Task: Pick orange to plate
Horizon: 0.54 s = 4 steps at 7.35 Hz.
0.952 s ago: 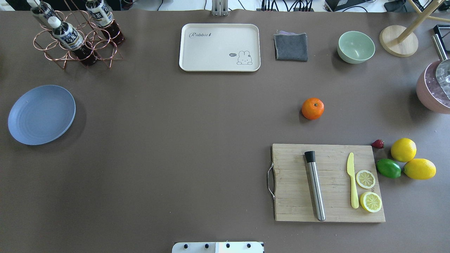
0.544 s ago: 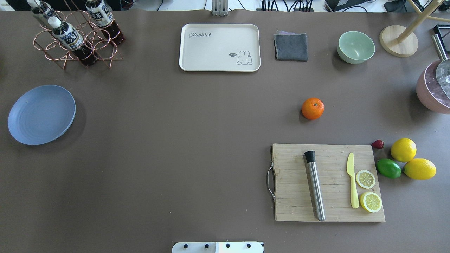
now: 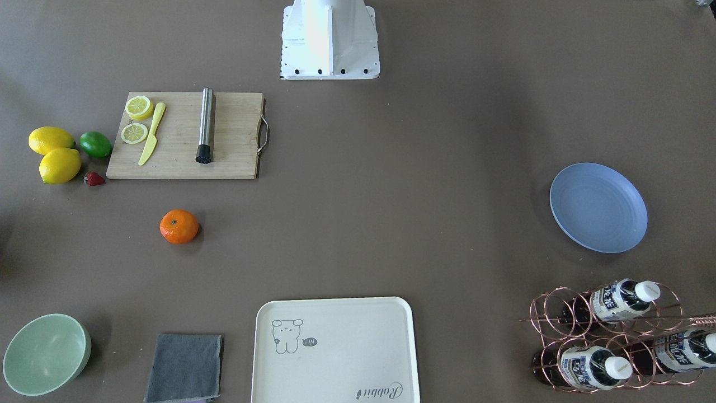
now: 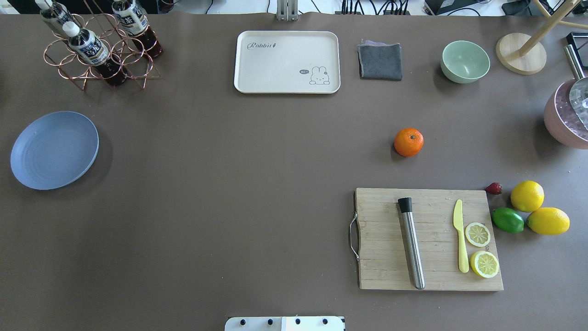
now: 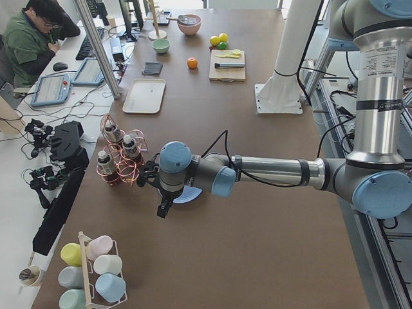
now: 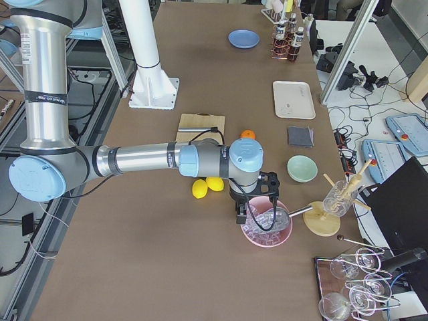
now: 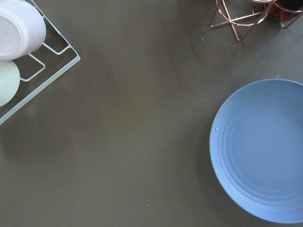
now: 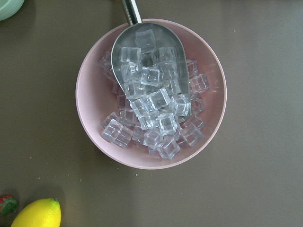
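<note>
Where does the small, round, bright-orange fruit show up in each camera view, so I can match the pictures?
Front-facing: the small, round, bright-orange fruit is left of centre, below the wooden cutting board.
Overhead: the fruit is right of centre, above the board.
Exterior left: the fruit is far up the table, left of the board.
Exterior right: the fruit is mid-picture, right of the board.
Left wrist: not in it.
Right wrist: not in it.
Shared landmark: the board.

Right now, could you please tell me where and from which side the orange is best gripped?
Probably from straight above, closing across its widest middle. The orange is round, sits stem dimple up, and stands alone on the bare table, apart from the cutting board, so any side looks free to close on.
</note>
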{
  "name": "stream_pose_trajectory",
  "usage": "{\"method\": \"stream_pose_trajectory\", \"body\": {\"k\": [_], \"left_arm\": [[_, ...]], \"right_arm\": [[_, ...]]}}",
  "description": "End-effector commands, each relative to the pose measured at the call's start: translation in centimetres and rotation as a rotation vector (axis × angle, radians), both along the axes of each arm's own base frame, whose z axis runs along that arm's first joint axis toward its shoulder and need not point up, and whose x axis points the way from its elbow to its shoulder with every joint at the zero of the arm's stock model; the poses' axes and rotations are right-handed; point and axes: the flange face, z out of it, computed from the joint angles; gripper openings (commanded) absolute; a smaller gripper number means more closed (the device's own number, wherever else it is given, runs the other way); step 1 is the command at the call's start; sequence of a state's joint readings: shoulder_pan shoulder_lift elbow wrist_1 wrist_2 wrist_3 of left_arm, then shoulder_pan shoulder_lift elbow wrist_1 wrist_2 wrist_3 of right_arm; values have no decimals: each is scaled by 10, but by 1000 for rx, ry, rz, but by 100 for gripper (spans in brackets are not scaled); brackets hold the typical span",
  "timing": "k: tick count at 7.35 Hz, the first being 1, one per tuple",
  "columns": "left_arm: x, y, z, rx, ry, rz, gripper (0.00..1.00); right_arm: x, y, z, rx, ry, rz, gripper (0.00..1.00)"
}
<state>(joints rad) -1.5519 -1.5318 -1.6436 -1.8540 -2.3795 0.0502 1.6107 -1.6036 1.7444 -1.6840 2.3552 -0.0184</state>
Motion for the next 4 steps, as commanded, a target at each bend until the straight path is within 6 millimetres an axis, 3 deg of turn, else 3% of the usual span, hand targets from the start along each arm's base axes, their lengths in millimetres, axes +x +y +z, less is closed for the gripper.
{"method": "stream_pose_trajectory", "body": {"k": [1,4], "left_arm": [[-3,5,0,4,0,-7,98],[-3,6,4,25,2,-3,98]], "right_arm": [[0,1,0,0,-1,0,100],[0,1,0,2,-1,0,100]]}}
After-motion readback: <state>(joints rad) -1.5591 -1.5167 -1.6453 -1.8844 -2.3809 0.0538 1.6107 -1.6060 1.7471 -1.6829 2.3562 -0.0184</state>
